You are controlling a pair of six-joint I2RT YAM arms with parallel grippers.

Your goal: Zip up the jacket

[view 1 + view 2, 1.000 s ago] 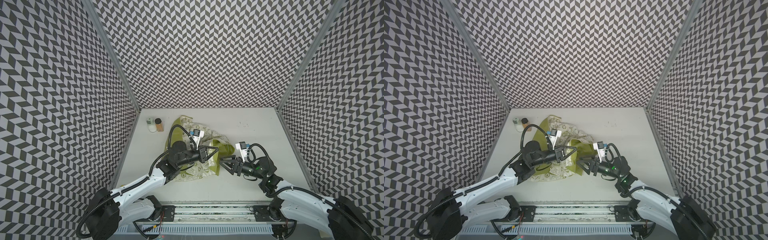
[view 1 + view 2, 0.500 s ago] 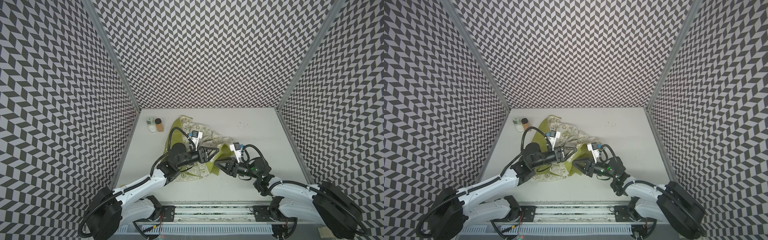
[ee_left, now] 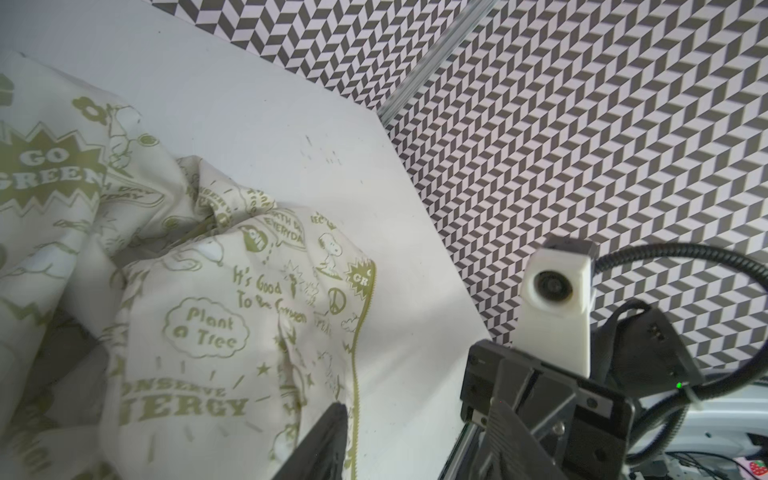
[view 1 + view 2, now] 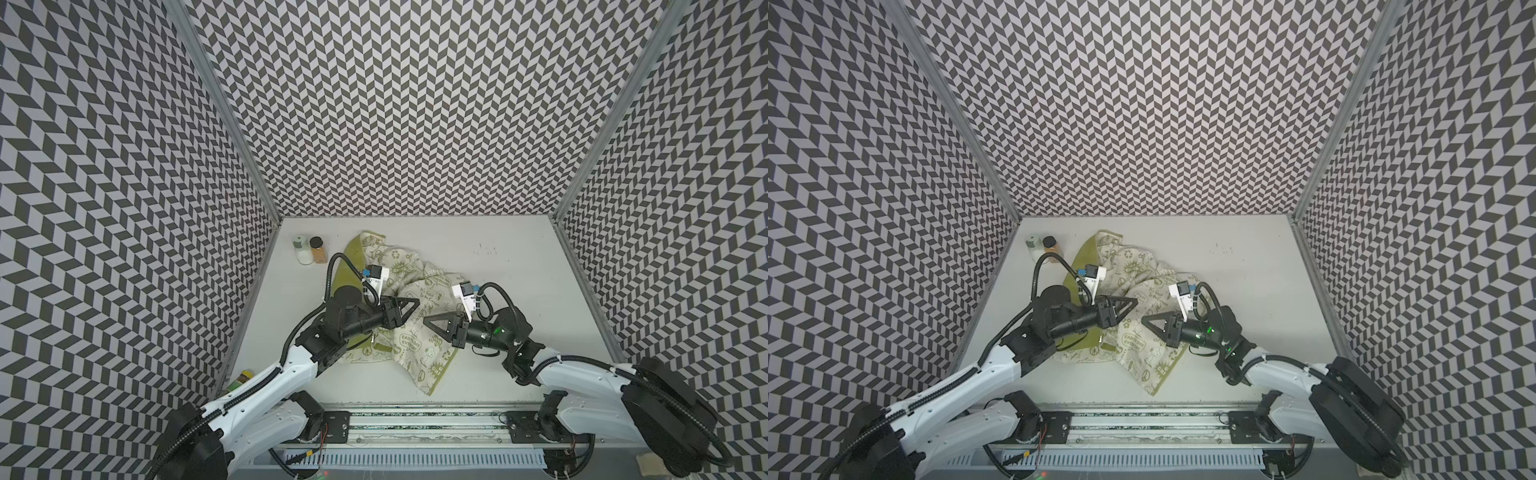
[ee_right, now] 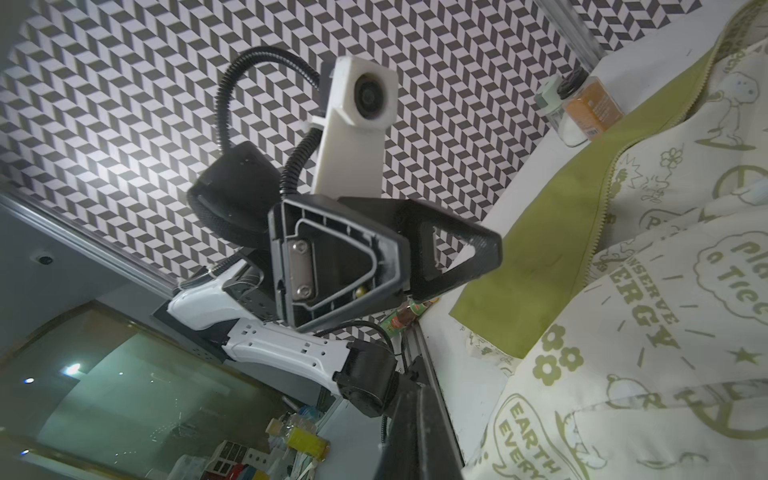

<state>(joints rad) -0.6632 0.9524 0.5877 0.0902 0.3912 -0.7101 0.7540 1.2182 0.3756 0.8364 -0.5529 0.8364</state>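
I see the jacket (image 4: 415, 345) crumpled lining-up at frame centre, its zipper (image 3: 355, 374) fully undone, with the left gripper (image 4: 412, 306) spread empty and the right gripper (image 4: 430, 324) closed, apparently holding nothing.

**Enclosure: walls, surface, light**

Three walls (image 4: 415, 104) close in the cell, all papered in a black-and-white chevron pattern. Bare metal posts (image 4: 226, 112) run up both rear corners. The tabletop (image 4: 519, 282) is plain white, with faint dark scuffs (image 4: 484, 249) near the back. Lighting is even and shadows are soft. A metal rail (image 4: 415, 417) borders the front edge. In the right wrist view, a glass pane (image 5: 124, 395) reflects small lights.
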